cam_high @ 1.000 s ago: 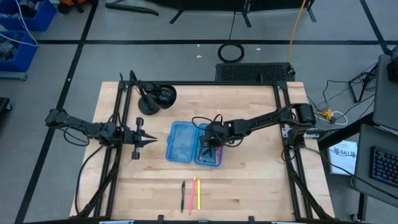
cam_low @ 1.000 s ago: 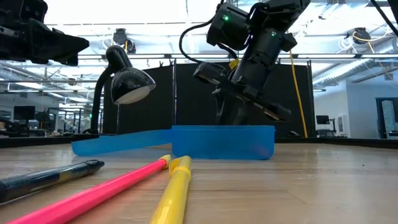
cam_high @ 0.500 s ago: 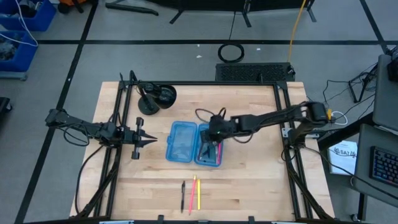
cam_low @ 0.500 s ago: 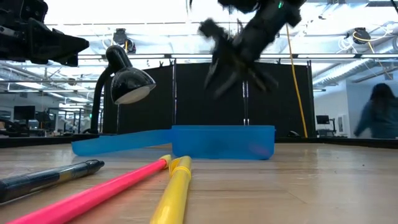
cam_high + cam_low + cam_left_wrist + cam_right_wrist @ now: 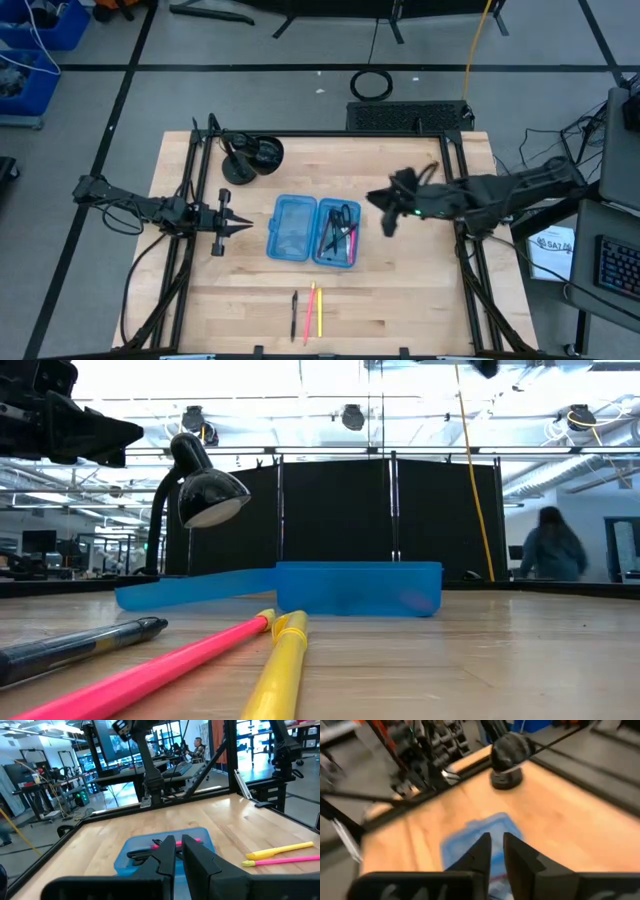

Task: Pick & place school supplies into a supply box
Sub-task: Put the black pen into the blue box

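Note:
The open light-blue supply box [image 5: 313, 231] lies flat mid-table. Its right half [image 5: 345, 250] holds black-handled scissors [image 5: 338, 218] and a pink pen [image 5: 350, 243]. A black pen [image 5: 294, 315], a pink pen [image 5: 311, 308] and a yellow pen [image 5: 319, 312] lie side by side near the front edge. My right gripper [image 5: 386, 222] hangs high to the right of the box, shut and holding nothing [image 5: 496, 847]. My left gripper [image 5: 246, 228] waits left of the box, level, shut [image 5: 178, 852].
A black desk lamp [image 5: 250, 158] stands at the table's far left, behind the box. Black frame rails [image 5: 455, 180] run along the table's sides. Bare wood lies between the box and the three pens. A person [image 5: 545, 555] shows in the room beyond the table.
My right gripper has risen out of the box's right half, rolling as it went, and swung up toward the table's right edge. The scissors now show lying in that half. The box and the three pens have stayed put.

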